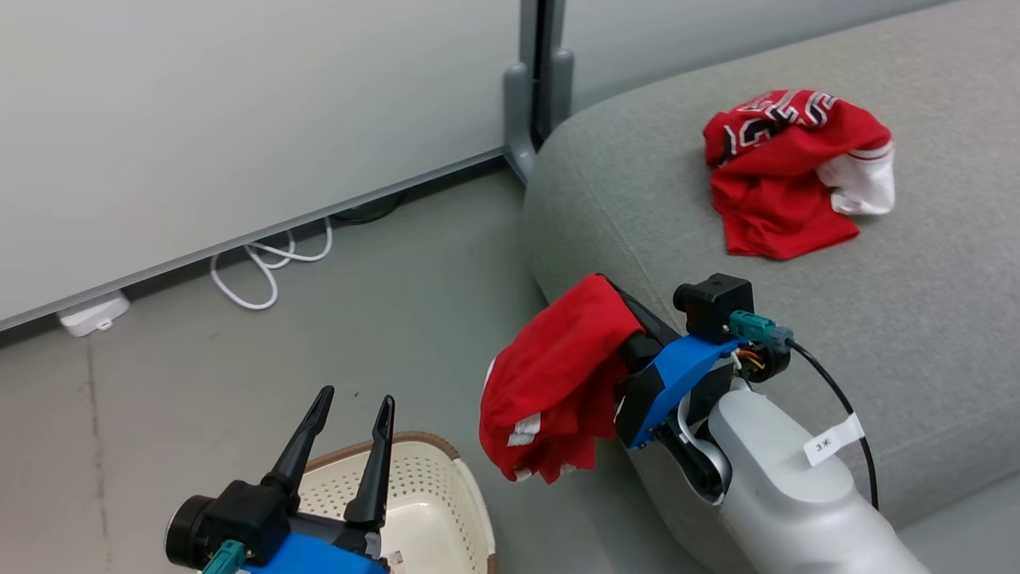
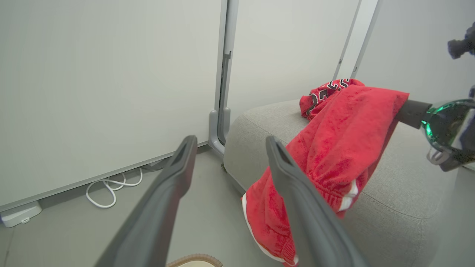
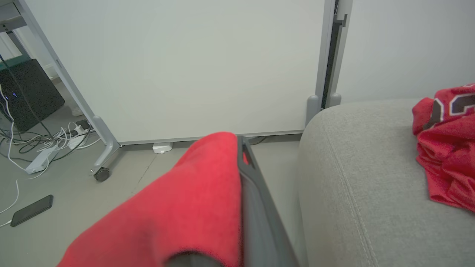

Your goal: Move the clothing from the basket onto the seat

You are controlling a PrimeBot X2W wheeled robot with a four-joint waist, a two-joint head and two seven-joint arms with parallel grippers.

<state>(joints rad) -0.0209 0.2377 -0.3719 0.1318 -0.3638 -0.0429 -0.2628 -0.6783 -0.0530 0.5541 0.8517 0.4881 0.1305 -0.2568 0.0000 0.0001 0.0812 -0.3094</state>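
Observation:
My right gripper (image 1: 607,285) is shut on a red garment with white stripes (image 1: 550,383), which drapes over its fingers and hangs beside the near corner of the grey seat (image 1: 876,319), above the floor. In the right wrist view the same cloth (image 3: 178,207) covers one finger (image 3: 252,185). The other red garment, with black-and-white lettering (image 1: 789,175), lies crumpled on the seat. My left gripper (image 1: 351,414) is open and holds nothing, above the cream basket (image 1: 470,510) at the lower left. The left wrist view shows the hanging garment (image 2: 334,155) against the seat (image 2: 400,193).
White partition panels (image 1: 239,119) stand behind, joined at a grey post (image 1: 542,80) close to the seat's corner. A white cable (image 1: 263,271) and a power strip (image 1: 92,315) lie on the floor. A wheeled frame leg (image 3: 102,172) and a phone (image 3: 31,210) are further left.

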